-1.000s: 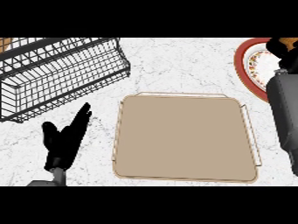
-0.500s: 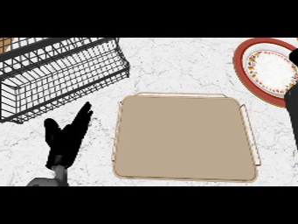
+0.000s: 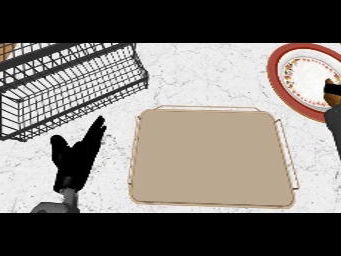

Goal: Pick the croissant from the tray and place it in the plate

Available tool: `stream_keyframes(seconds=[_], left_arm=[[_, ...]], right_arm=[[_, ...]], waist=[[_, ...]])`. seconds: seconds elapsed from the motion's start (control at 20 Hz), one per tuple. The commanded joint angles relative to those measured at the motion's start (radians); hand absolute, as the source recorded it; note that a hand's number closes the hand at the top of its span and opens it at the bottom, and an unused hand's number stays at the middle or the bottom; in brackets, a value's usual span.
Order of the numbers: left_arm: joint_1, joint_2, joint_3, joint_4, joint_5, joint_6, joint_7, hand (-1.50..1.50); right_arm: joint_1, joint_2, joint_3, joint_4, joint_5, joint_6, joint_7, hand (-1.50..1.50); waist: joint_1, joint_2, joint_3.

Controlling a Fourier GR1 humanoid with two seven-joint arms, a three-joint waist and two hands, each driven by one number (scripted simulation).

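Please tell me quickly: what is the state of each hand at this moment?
Left hand: open, fingers straight, holding nothing.
Right hand: over the red-rimmed round plate, mostly hidden; closed on a brown item.

Bright even light; no visible shadow under wire basket (image 3: 62, 85).

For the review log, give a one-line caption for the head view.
Right hand over the red-rimmed plate; beige tray bare; left hand resting open beside the wire basket.
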Motion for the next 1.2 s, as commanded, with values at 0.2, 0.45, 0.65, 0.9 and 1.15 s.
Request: stream_keyframes(seconds=[0.2,0.45,0.65,0.9,1.15], left_arm=[[0.054,0.008,-0.004,0.015,0.004,-0.027,-0.029,0.0],[0.04,0.009,0.007,0.018,0.014,-0.025,0.005,0.0],[0.066,0.028,0.04,0.047,0.037,-0.057,-0.049,0.0],[0.061,-0.011,0.004,0.002,-0.012,0.01,-0.004,0.0],[0.041,-0.016,0.013,0.01,-0.01,0.009,0.011,0.0]], right_arm=[[0.011,0.019,-0.041,-0.099,-0.254,-0.11,-0.353,-1.5],[0.051,0.056,-0.065,-0.22,-0.44,-0.178,-0.508,-1.5],[0.11,0.109,-0.056,-0.344,-0.661,-0.095,-0.652,-1.5],[0.259,0.245,0.013,-0.568,-0.887,0.06,-0.837,-1.5],[0.376,0.349,0.077,-0.667,-0.971,0.139,-0.928,-1.5]], waist=[[0.005,0.001,-0.001],[-0.013,-0.005,-0.003],[-0.025,-0.01,-0.005],[-0.051,-0.023,-0.009],[-0.052,-0.024,-0.011]])
